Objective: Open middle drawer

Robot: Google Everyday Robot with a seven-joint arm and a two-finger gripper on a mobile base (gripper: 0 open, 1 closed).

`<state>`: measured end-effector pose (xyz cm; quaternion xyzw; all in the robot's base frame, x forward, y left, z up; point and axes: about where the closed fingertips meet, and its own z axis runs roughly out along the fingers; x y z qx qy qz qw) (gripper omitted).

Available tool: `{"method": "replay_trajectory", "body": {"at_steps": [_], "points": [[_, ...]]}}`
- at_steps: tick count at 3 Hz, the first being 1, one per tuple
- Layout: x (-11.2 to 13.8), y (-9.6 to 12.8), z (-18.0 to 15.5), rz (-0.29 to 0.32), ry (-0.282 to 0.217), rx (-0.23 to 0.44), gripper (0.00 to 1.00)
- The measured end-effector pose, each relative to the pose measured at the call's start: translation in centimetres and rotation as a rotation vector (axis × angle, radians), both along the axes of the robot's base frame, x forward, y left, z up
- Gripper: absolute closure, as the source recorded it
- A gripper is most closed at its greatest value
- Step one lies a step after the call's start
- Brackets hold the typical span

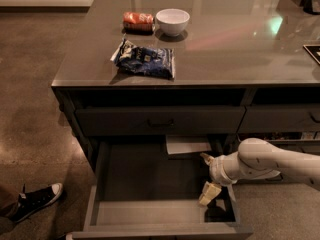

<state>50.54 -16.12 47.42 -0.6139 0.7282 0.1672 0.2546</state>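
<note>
We find the gripper (209,194) inside the middle drawer (145,176), at its right front corner, the wide front panel just ahead; the gripper is open.

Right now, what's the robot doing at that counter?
The robot's hand is low in the middle drawer, by its right wall. That drawer is pulled well out. The drawer above is shut. A blue bag, white bowl and red packet sit on the counter.
</note>
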Motion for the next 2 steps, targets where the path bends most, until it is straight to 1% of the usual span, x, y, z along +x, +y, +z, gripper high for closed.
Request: {"method": "replay_trajectory", "body": {"at_steps": [1, 2], "points": [[-0.6, -1.5, 2.2, -0.003, -0.022, 0.004, 0.00], [-1.7, -3.3, 4.8, -0.027, -0.052, -0.005, 0.00]]}}
